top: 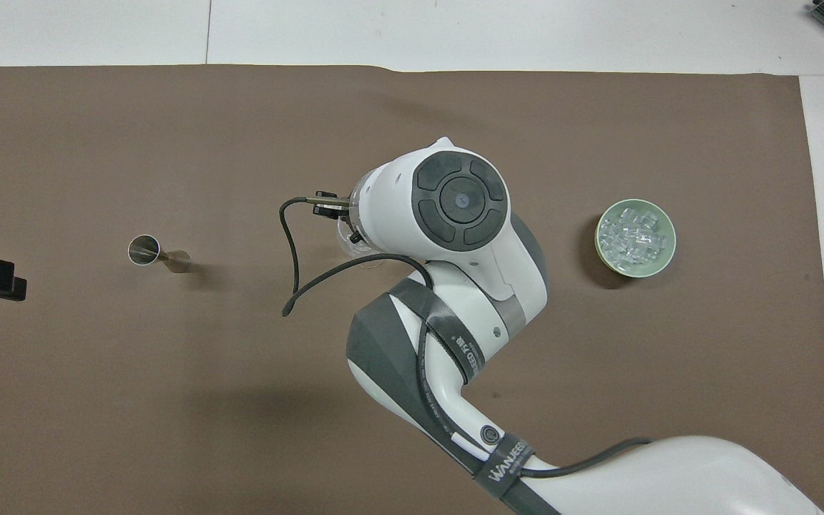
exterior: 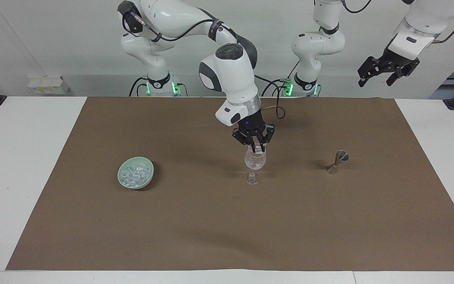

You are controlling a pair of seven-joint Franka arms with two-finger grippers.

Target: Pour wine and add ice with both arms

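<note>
A pale green bowl sits on the brown mat toward the right arm's end of the table, and the ice lies heaped inside it. Beside the bowl, near the middle of the mat, a wine glass stands upright with some clear chunks in its cup. The right arm reaches down over the glass; the right gripper hangs at the glass's rim, fingertips pinched together on a small clear piece of ice. Toward the left arm's end, a metal jigger stands on the mat, well apart from the glass. The left arm waits raised above that end of the table, and the left gripper hangs in the air with its fingers spread wide, holding nothing.
</note>
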